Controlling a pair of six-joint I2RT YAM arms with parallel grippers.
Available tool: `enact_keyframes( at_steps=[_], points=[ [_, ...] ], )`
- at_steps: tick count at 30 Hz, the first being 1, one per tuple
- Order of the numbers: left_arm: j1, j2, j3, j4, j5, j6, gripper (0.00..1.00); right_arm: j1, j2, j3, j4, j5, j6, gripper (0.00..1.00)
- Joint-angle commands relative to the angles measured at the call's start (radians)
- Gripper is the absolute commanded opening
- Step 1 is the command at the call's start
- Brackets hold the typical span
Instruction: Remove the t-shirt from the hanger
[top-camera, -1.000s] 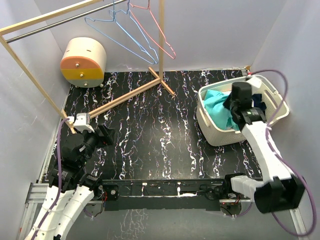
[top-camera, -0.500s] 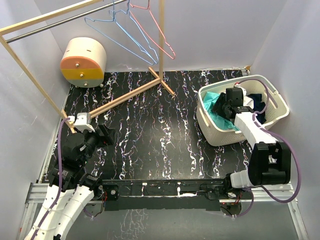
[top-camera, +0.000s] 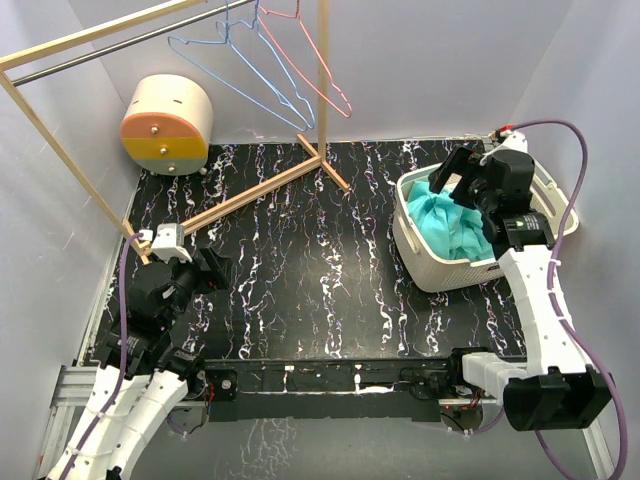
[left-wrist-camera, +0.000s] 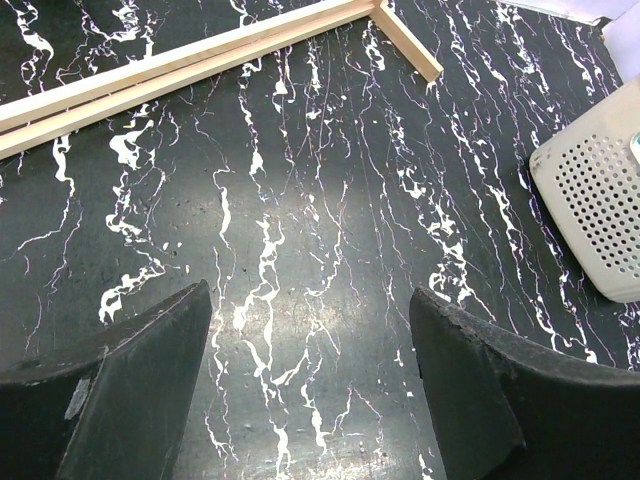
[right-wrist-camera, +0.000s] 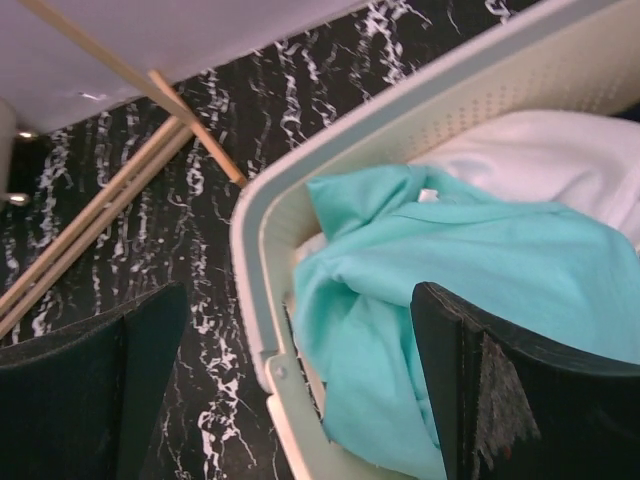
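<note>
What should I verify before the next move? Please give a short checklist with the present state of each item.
1. All three wire hangers carry no garment: ok.
2. Teal t-shirt lies inside the laundry basket: ok.
3. Right gripper is open above the basket and holds nothing: ok.
4. No cloth is caught on the right fingers: ok.
5. Left gripper is open and empty over the black table: ok.
6. No cloth hangs over the basket's far rim, which is behind the right arm: cannot tell.
</note>
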Motion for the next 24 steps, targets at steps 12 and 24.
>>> enact_keyframes(
  at_steps=[12,24],
  points=[
    [0.002,-0.003,0.018,0.000,0.017,0.000,0.79,-0.004,-0.137,0.070,0.008,-0.191,-0.080,0.98],
    [0.001,-0.011,0.016,-0.002,0.011,-0.001,0.79,-0.004,-0.174,0.055,0.029,-0.235,-0.045,0.98]
  ],
)
